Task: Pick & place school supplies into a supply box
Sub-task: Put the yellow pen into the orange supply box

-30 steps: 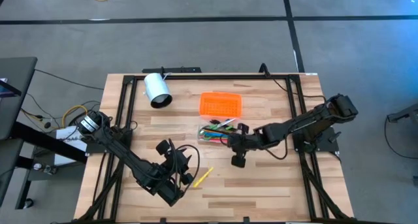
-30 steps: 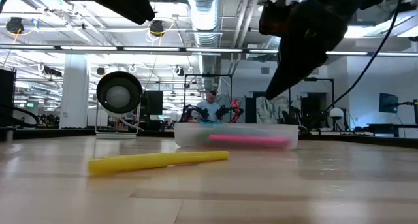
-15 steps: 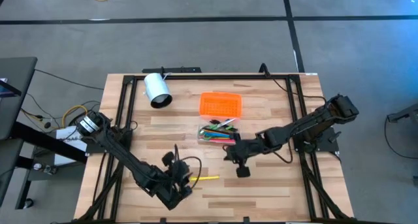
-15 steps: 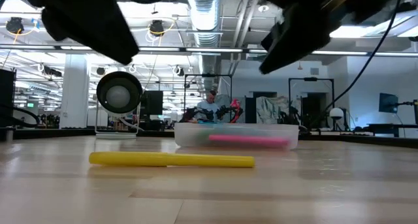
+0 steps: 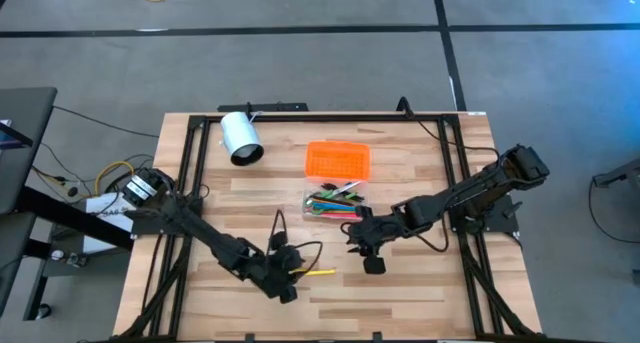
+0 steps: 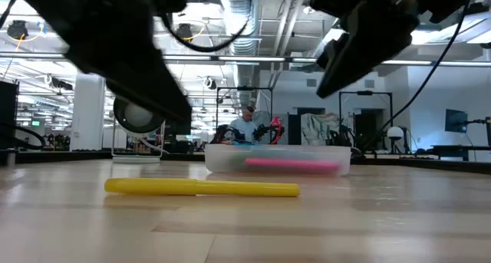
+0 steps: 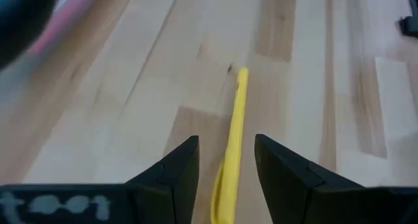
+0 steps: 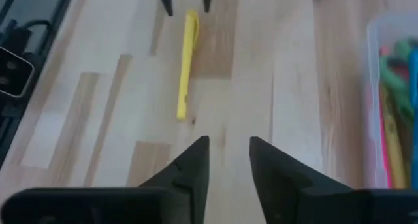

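My left claw [image 7: 225,172] hangs part open above one end of the yellow pen [image 5: 318,272], which lies flat on the table [image 5: 420,293] on the near side of the box [image 5: 333,204]. My right claw [image 8: 226,160] hangs between pen and box, fingers parted and holding nothing. The clear box holds the other pens [image 5: 335,205], and its orange lid [image 5: 337,160] lies just beyond it.

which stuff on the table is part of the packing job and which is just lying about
Part of the job:
- yellow pen, lying loose on the wood, below the fingers of the left tool
- clear box with pens and scissors in it
- orange lid, lying beside the box

Just lying about:
- white cylinder, on its side near the table's far edge
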`<state>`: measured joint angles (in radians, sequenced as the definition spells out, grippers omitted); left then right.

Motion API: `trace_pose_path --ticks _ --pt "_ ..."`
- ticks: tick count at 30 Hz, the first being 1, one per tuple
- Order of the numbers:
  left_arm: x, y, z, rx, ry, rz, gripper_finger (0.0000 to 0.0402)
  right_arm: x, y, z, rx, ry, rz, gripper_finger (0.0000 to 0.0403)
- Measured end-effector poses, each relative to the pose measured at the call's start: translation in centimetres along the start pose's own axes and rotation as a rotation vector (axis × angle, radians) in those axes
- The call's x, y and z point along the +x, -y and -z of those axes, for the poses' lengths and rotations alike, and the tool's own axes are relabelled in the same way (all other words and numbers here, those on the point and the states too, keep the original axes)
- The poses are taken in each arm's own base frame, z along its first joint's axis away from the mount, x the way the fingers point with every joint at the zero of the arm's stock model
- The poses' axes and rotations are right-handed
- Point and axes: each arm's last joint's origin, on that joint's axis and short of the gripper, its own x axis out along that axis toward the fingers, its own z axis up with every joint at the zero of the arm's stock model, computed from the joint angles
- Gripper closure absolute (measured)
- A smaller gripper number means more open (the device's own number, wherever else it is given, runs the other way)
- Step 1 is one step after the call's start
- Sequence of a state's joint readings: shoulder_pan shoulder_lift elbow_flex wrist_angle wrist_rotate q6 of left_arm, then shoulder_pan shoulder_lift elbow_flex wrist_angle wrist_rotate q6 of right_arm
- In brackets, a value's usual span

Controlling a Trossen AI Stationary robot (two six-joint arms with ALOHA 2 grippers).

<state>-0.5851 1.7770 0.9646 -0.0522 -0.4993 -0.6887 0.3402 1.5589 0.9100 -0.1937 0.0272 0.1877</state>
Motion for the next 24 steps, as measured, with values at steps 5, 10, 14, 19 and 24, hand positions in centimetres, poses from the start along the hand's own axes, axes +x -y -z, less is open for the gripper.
trace_pose_path --ticks 5,10,14,19,24 --pt "1.3 -0.9 -1.1 0.082 -0.011 0.062 0.0265 0.0 -0.8 0.5 0.008 -0.033 -0.011 0.0277" --pt "2.5 -1.5 -1.3 0.118 -0.031 0.106 0.0265 -0.1 -1.8 0.7 -0.005 -0.031 0.019 0.0269" --pt "3.8 -1.1 -0.6 0.168 -0.07 0.18 0.0265 -0.1 -2.1 0.8 0.005 -0.023 0.054 0.0274" --pt "4.7 -0.3 0.5 0.195 -0.111 0.188 0.0265 -0.2 -2.5 1.1 0.031 -0.041 0.055 0.0282" --pt "5.1 -0.1 1.3 0.184 -0.133 0.106 0.0265 -0.2 -2.8 1.4 0.047 -0.059 0.053 0.0284"
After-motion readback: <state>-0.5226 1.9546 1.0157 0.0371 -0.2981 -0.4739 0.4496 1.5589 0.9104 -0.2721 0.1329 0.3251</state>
